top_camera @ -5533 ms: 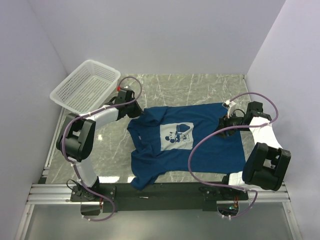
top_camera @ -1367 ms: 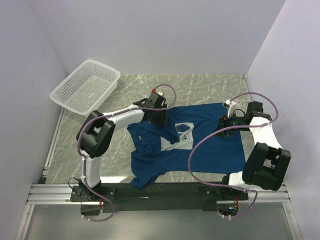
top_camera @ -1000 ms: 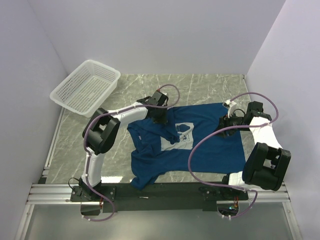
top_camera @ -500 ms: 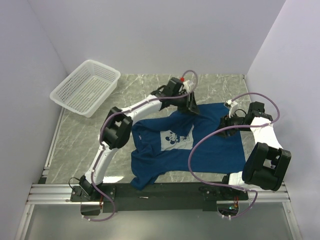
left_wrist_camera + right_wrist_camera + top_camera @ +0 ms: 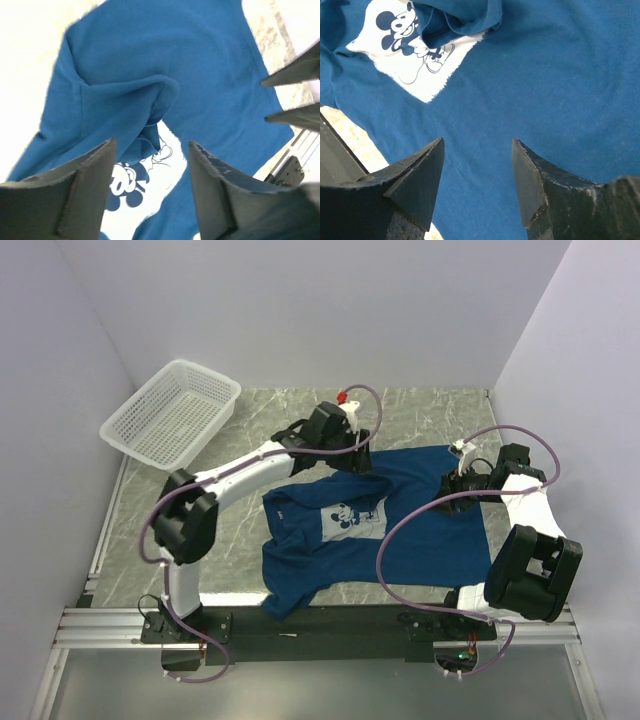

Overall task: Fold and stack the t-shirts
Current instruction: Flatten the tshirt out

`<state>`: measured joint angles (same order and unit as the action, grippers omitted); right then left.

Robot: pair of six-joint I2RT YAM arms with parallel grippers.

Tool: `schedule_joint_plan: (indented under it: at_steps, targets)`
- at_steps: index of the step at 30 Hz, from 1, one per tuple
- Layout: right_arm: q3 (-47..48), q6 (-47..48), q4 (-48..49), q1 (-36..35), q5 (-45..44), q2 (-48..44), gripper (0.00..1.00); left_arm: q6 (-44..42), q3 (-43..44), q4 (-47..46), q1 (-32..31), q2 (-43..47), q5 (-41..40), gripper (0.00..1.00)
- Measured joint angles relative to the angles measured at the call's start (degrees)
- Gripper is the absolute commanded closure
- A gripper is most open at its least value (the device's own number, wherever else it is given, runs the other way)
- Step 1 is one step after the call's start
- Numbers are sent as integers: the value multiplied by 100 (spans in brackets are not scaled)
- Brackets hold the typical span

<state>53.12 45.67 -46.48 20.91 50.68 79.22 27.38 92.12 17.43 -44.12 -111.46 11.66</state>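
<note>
Hovering over the dark blue t-shirt (image 5: 310, 560) lying on the table (image 5: 420, 410), our left end effector (image 5: 151, 147) and right end effector (image 5: 477, 142) are spread and empty; we judge the first fold underway, next needing a pinch on the bunched flap (image 5: 145, 97)

White mesh basket (image 5: 170, 416), marble table (image 5: 410, 415)

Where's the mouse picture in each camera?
Top: mouse print, middle of the shirt.
Left wrist: bottom middle.
Right wrist: top left.
Shared landmark: the blue fold lying over the print's edge.
</note>
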Motion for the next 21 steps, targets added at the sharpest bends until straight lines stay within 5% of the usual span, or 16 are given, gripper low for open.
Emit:
schedule_joint_plan:
  at_steps: [6, 21]
  targets:
    - [0, 9, -2, 2, 0, 0, 37, -435, -417, -190, -48, 382, 120, 59]
    - [0, 22, -7, 4, 0, 0, 37, -566, -251, 208, -627, -826, -46, 48]
